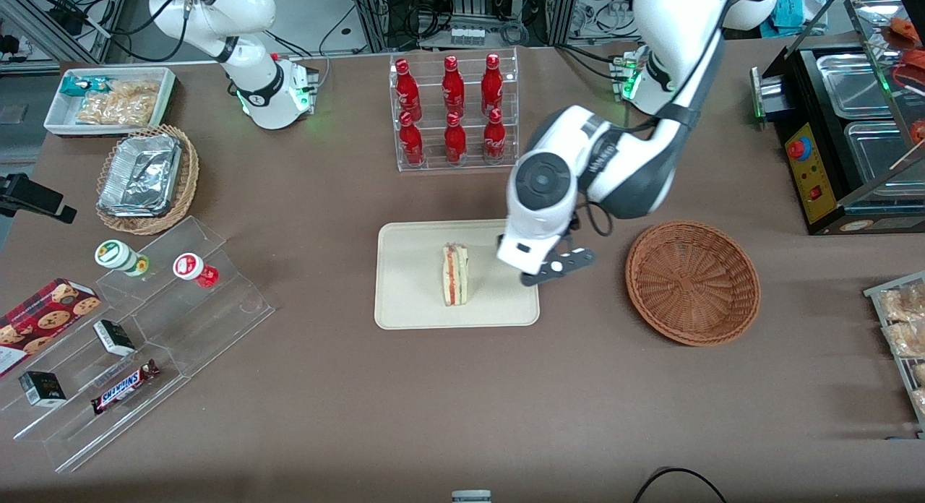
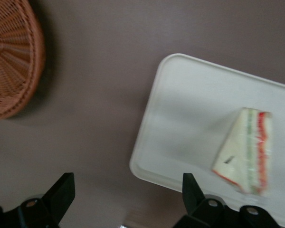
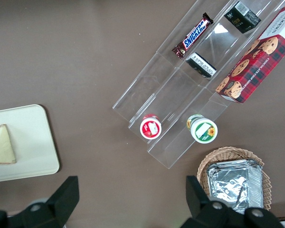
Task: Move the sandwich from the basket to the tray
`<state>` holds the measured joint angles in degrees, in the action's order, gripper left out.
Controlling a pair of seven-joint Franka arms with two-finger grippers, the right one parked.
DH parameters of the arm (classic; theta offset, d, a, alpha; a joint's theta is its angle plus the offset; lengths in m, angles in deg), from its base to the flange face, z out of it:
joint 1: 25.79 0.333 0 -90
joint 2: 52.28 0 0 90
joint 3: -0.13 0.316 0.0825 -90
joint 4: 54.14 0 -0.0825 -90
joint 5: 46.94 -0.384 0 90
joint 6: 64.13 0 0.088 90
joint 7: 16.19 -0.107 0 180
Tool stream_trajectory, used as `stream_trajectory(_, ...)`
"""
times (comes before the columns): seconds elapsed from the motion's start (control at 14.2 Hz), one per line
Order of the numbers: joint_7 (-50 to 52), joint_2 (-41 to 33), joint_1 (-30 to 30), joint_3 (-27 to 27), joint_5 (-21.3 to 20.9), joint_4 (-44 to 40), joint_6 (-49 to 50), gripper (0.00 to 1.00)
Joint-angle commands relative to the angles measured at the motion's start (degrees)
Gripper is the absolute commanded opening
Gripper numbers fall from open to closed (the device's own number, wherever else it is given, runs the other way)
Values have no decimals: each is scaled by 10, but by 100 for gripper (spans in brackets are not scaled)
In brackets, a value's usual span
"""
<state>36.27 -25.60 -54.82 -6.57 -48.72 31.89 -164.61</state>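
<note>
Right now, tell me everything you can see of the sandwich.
The sandwich is a triangular wedge of pale white bread with red and green filling layers along its edge. It lies on the cream tray, near the middle. Nothing grips it: the open gripper hovers beside it, over the tray's edge nearest the empty basket.

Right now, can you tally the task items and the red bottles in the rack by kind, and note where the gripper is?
Sandwich: 1, lying on the tray
Tray: 1
Basket: 1, nothing in it
Red bottles in the clear rack: 6
Total: 9
The gripper is open, above the tray's edge nearest the basket, beside the sandwich and holding nothing.
</note>
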Motion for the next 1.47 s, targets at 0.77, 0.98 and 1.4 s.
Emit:
stream_trajectory(0.77,-299,-260,216,-3,10,178,77,100)
stream_trajectory(0.98,-423,-283,271,-4,31,158,110,100)
stream_trajectory(1.4,-524,-279,329,-4,26,61,165,100)
